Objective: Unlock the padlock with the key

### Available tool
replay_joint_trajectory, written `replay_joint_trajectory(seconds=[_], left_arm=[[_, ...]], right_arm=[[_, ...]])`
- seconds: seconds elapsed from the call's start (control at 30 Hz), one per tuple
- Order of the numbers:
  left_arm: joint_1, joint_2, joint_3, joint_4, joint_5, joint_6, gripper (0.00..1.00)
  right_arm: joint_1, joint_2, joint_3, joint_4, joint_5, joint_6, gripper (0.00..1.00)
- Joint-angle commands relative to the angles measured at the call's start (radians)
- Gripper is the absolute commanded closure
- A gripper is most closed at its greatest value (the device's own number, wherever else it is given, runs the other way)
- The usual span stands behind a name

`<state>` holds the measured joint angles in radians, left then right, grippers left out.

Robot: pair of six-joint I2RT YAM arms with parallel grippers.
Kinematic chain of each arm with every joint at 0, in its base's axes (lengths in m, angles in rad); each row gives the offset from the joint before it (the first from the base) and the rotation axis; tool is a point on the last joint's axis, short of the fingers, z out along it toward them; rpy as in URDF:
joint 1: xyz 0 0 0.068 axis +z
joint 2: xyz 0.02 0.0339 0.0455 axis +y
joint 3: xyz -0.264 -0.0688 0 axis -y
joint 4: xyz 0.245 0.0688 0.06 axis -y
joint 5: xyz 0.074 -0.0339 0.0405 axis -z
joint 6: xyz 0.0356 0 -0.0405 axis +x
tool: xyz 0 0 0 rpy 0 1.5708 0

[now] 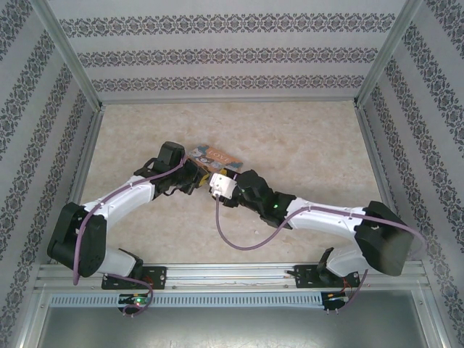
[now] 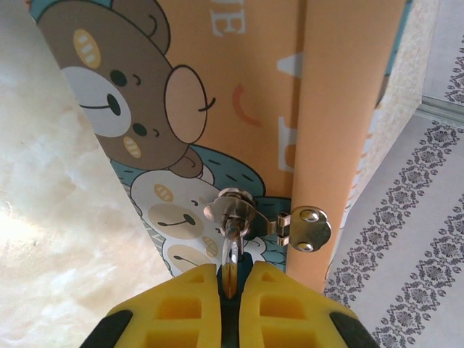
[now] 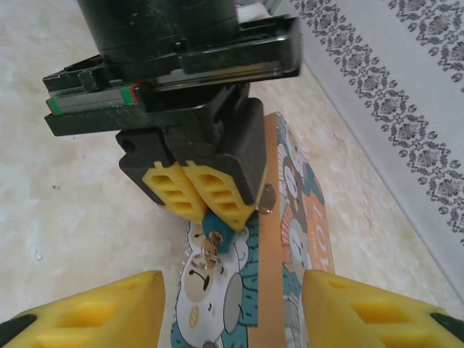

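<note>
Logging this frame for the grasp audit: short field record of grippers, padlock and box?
left gripper: shut on padlock
right gripper: open, holding nothing, facing the padlock
padlock: blue body between the left fingers, shackle through the hasp
box: flat on the table, between the two arms
lock state: cannot tell

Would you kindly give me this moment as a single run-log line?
left claw: shut on padlock | padlock: shackle through hasp of box | right claw: open, holding nothing
</note>
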<state>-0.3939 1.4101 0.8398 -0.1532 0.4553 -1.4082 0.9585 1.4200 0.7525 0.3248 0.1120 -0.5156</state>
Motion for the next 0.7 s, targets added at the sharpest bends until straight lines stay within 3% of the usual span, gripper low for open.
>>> replay_joint_trajectory(seconds=[0.0, 0.67], left_arm=[[-0.014, 0.012, 0.014, 0.019, 0.006, -0.037, 1.0], [-0.031, 0.027, 0.012, 0.055, 0.015, -0.054, 1.0]], right_arm=[[0.013, 0.046, 0.037, 0.007, 0.003, -0.062, 0.49], [0.015, 0.147, 0.052, 0.032, 0.068, -0.118, 0.68]])
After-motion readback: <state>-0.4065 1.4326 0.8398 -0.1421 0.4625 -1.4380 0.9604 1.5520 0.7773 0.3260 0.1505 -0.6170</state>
